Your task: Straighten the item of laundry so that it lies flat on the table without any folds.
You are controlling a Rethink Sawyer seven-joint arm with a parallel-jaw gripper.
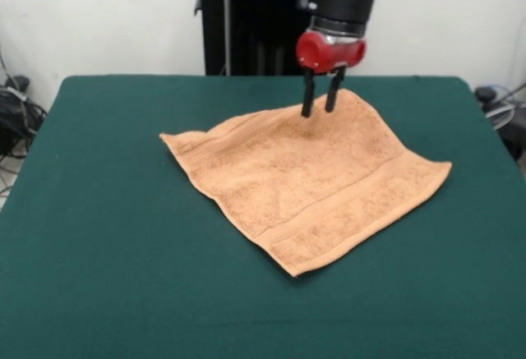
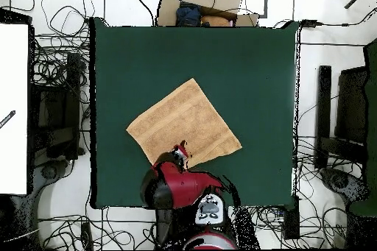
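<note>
The small peach-orange terry-cloth towel (image 1: 308, 182) lies spread out near the middle of the large dark green cloth-covered table (image 1: 107, 252), turned like a diamond, its corners pointing in the front view toward roughly nine, twelve, three and six o'clock. A woven band runs along the hem on the five o'clock side, parallel to that edge. The cloth looks mostly flat, with a gentle rise near the twelve o'clock corner, right where the arm is working.

And there's the red and black arm, coming down from the top of the front view, its gripper (image 1: 320, 104) just above the towel's far corner. The two dark fingers (image 1: 308, 96) hang straight down with a clear gap between them, spread apart, nothing pinched between them. Their tips hover clear above the cloth surface.

From overhead, the towel (image 2: 184, 124) sits a little toward the table's six o'clock side, and the gripper (image 2: 180, 150) covers the corner nearest the robot's base. The table (image 2: 250, 64) stretches wide on all sides.
</note>
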